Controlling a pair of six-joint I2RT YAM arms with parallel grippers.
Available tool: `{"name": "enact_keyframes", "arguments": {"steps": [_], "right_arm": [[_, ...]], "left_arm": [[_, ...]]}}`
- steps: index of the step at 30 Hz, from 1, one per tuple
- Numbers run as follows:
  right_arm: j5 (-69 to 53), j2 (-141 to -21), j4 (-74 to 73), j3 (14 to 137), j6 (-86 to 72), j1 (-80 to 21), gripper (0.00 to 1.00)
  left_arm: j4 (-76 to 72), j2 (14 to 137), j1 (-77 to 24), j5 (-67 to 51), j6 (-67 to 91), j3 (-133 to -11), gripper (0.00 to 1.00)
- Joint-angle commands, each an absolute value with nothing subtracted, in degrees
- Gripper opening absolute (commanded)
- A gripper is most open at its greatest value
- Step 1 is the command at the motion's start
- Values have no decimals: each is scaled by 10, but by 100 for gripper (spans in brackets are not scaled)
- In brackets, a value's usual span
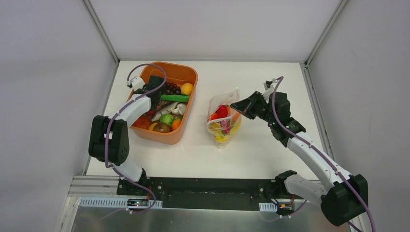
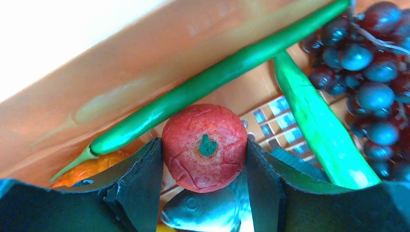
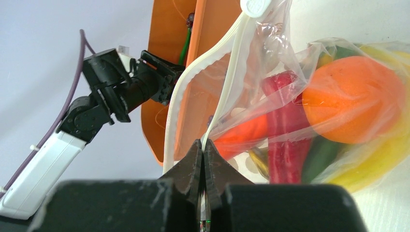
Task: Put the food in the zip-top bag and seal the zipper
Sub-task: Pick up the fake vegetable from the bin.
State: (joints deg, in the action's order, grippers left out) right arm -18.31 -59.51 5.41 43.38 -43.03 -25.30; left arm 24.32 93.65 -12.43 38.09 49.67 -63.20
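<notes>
My left pincer squeezes a red toy tomato in the orange tub, at nine o'clock from the zip-top bag on the counter. My right pincer pinches the bag's rim. Next, I must lift the tomato over and drop it in.

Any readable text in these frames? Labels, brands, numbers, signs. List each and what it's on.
No readable text in any view.
Orange tub, bag, toy food: no print or label showing.
White tab at the end of the zipper: faint raised shape, too blurred to read.
</notes>
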Motion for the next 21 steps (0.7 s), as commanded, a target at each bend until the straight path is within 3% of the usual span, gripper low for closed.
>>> {"name": "enact_keyframes", "arguments": {"steps": [1, 6, 11, 21], "right_arm": [[-185, -588, 81, 441, -432, -249, 0], [-186, -587, 84, 439, -436, -249, 0], [-187, -581, 84, 439, -437, -249, 0], [-188, -570, 76, 444, -430, -249, 0]], "left_arm": [[236, 860, -143, 389, 462, -620, 15], [216, 798, -146, 359, 445, -592, 8], [186, 743, -146, 308, 424, -567, 8], [106, 666, -163, 98, 361, -570, 5]]}}
